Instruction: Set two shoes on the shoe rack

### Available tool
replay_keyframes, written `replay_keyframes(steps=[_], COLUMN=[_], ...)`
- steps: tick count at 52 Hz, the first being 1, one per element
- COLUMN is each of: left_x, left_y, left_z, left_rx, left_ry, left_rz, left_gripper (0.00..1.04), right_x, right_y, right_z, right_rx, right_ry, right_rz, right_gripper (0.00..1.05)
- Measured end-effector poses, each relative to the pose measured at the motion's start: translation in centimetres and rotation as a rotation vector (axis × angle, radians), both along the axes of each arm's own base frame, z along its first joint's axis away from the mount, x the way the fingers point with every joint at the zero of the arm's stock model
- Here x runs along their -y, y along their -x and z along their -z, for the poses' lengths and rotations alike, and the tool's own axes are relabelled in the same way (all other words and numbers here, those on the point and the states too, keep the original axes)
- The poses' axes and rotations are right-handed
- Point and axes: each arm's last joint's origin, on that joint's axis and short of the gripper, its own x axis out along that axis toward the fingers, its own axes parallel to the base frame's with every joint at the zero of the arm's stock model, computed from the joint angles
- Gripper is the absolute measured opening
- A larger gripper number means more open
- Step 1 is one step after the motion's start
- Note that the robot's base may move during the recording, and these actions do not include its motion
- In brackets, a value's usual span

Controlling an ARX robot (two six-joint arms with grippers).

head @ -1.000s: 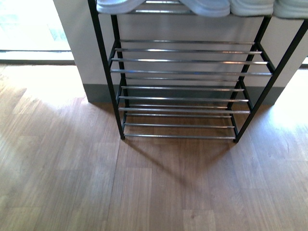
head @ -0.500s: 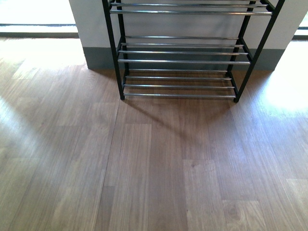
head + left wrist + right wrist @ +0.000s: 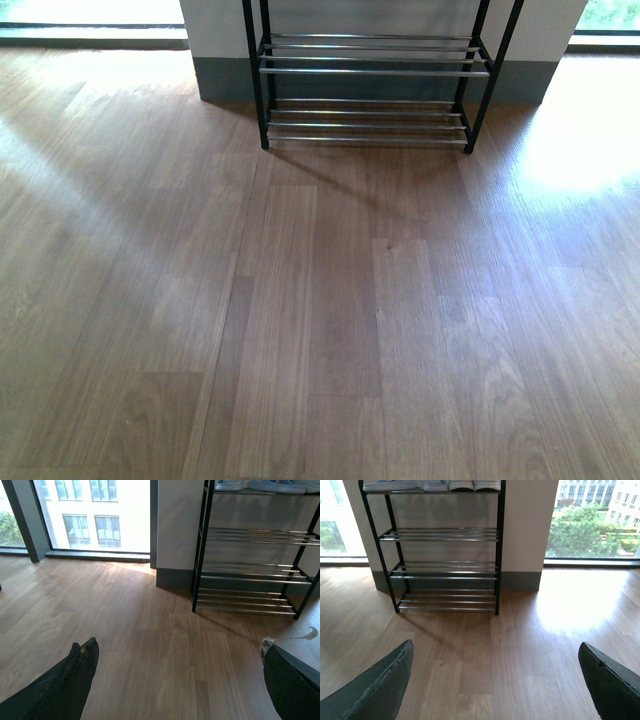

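In the left wrist view, the left gripper (image 3: 175, 680) is seen with its two dark fingers spread wide apart and nothing held between them; only bare wooden floor (image 3: 125, 610) lies in the gap. Further along in the same view the shoe rack (image 3: 200, 555) stands against a pale wall, beside a large window (image 3: 90, 515), and pale shoe soles (image 3: 265, 485) are glimpsed on its top tier at the edge of the picture.

In the front view only the two lowest tiers of the rack are shown, both bare, with open floor in front; neither arm is visible there.

In the right wrist view the right gripper (image 3: 495, 685) is likewise held wide open and empty. On the top tier, shoes (image 3: 432, 485) are lined up side by side; what is seen of them is cut off by the frame, so it cannot be told which are the grey pair, nor how squarely they are seated. The three tiers below are empty.

The task is judged to be finished or nearly so. The chief risk lies in the thin chrome bars: a shoe set with heel or toe overhanging could be tipped off by a small knock to the frame. A shoe could also be dragged down if an arm is swung near the top tier
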Motion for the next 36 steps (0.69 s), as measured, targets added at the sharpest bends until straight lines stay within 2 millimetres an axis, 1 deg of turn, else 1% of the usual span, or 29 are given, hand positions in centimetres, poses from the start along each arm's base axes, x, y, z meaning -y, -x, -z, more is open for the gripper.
replay_keyframes(steps=[36], left_x=[-0.01], left_y=[0.00], left_z=[0.00], left_rx=[0.000], left_ry=[0.000], left_rz=[0.000], left_gripper=[0.95], right_x=[0.00], right_y=[0.00], right_z=[0.00], right_rx=[0.000], right_ry=[0.000], right_rz=[0.002], right_gripper=[0.96])
